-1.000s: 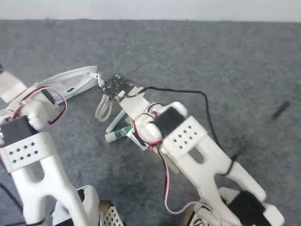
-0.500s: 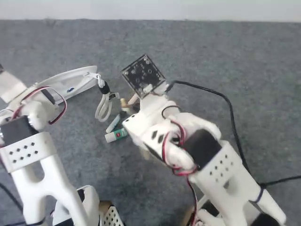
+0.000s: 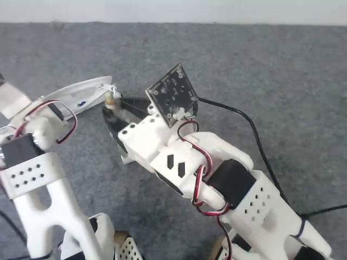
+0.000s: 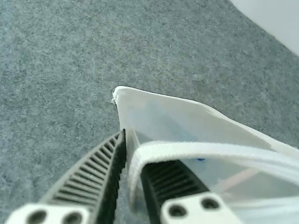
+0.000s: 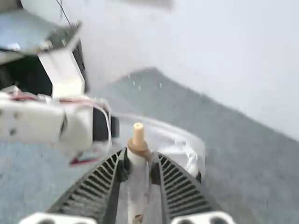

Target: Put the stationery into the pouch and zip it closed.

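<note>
The white pouch (image 3: 81,96) lies at the left of the grey table, its mouth facing up. My left gripper (image 4: 133,158) is shut on the pouch's (image 4: 187,121) zip edge and holds it up. My right gripper (image 3: 112,110) hangs just in front of the pouch's mouth, shut on a pen (image 3: 110,98) with a beige tip. In the right wrist view the pen (image 5: 138,140) stands between the fingers of my right gripper (image 5: 138,159), pointing at the pouch (image 5: 180,140). The right arm hides the table below it.
The left arm's white body (image 3: 38,162) fills the near left, and the right arm's body (image 3: 217,173) crosses the near middle. A black cable (image 3: 246,124) loops off the right wrist. The grey surface (image 3: 282,70) stretches to the far right.
My right arm has lifted from the items on the table and swung left to the pouch's mouth with the pen in its gripper. The left arm and pouch kept still.
</note>
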Tool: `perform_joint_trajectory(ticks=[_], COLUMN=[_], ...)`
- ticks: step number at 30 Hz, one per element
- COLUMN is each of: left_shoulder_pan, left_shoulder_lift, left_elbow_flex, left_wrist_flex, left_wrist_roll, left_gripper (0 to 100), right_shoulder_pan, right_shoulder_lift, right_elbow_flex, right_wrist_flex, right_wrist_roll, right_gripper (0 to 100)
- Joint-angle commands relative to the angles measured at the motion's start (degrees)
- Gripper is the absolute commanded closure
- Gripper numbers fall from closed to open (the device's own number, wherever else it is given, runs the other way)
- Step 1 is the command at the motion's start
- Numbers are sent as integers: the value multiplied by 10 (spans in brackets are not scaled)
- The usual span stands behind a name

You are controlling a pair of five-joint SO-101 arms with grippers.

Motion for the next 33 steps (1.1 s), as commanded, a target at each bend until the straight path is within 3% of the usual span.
perform_joint_trajectory(ticks=[1,11,24,33], left_shoulder_pan=[1,1,40,97], left_shoulder_lift=[-4,-4,-4,-4], left_elbow_flex=[-3,-3,-3,-3], left_wrist_flex=[-19,-19,5,22], left_wrist_roll=[9,9,5,-10], left_gripper=[989,989,989,989], right_shoulder_pan=[-3,0,0,58], right_shoulder_lift=[-22,-20,-19,-27], right_elbow_flex=[-16,-14,-14,-17], right_wrist_flex=[-76,-213,-222,-223], right_wrist_roll=[-6,-5,-6,-6], right_gripper=[993,993,993,993])
